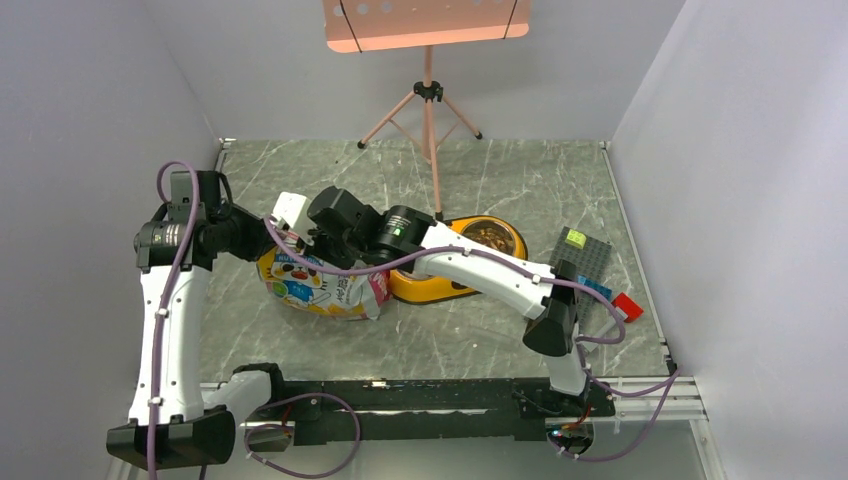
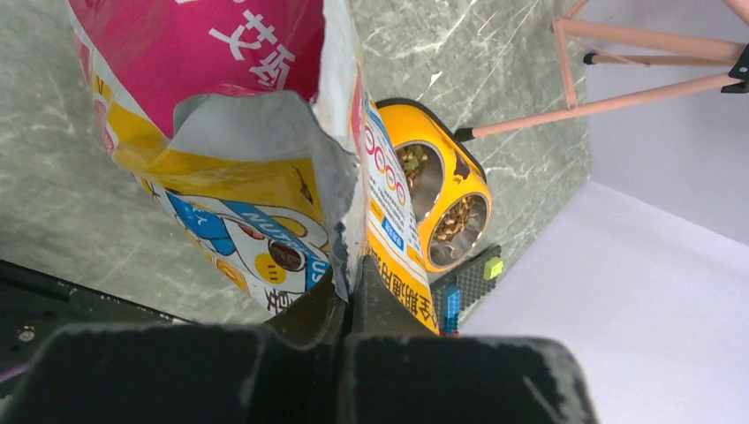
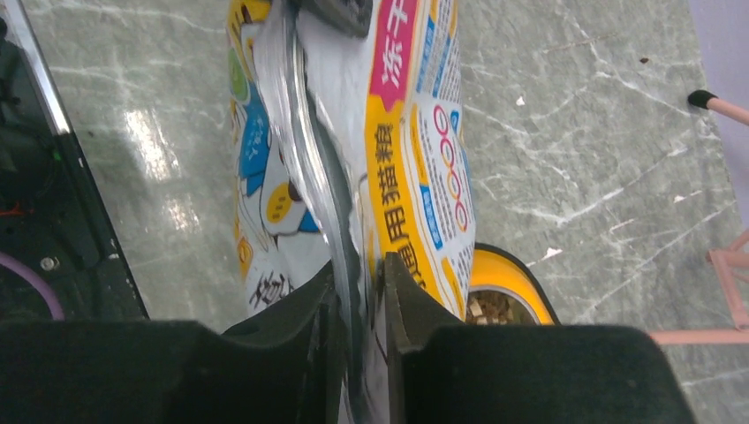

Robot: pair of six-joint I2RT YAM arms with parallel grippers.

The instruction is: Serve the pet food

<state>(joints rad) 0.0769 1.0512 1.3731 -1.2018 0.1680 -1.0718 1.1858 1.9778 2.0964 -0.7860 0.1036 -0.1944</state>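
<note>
The grey marble bench (image 1: 450, 340) has a black rail along the lower edge of the overhead view. Walls close in at the left and right, and a pink tripod (image 1: 428, 120) stands at the upper middle.

The bag (image 1: 310, 290) sits left of centre, its magenta bottom band just beside the yellow feeder (image 1: 435, 292). Its torn mouth is at the upper left, where both arms meet.

The left claw (image 2: 349, 296) is pressed together on the bag's side seam by the mouth. The right claw (image 3: 360, 300) is closed round the crumpled top edge, with film filling the narrow gap between its fingers. How firmly it bites I cannot tell.

Kibble (image 2: 455, 221) already lies in both steel bowls. Any left in the bag is hidden.

As I judge it, the step is pinching the bag's mouth shut. To pour more:
- Lift both claws together so the film does not tear.
- Swing the mouth over a bowl before tipping, because the bottom now faces the feeder.
- Tip slowly, since the bowls look partly full.

The right forearm lies across the feeder, so lift clear of its rim. Swing towards the lower middle, away from the tripod's feet and the studded plate (image 1: 585, 255) at the right.
</note>
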